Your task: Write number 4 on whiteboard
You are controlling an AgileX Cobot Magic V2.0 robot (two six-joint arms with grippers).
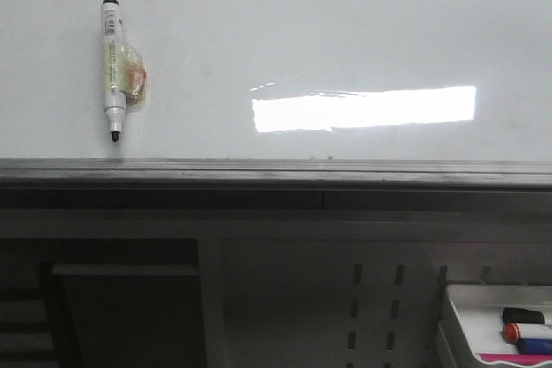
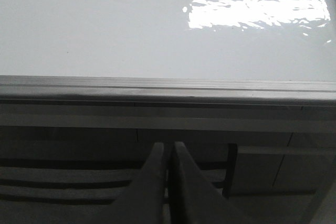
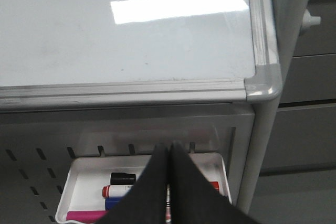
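Note:
The whiteboard [image 1: 345, 32] fills the upper front view, glossy white with a bright rectangular reflection and a grey edge rail [image 1: 276, 171]. No number 4 shows on it. A white marker pen [image 1: 112, 71] with a black cap and tip lies on the board at the left, a clear yellowish wrap around its middle. The board also shows in the left wrist view [image 2: 105, 24] and the right wrist view [image 3: 105, 40]. My left gripper [image 2: 168, 148] is shut and empty below the rail. My right gripper [image 3: 169, 148] is shut and empty above a small tray. Neither gripper shows in the front view.
A small white tray [image 3: 79, 174] hangs under the board's right corner [image 3: 262, 85], holding a black cap, a red-capped marker, a blue marker and a pink one; it shows at the front view's lower right [image 1: 461, 316]. A perforated grey panel [image 1: 345, 299] lies below the rail.

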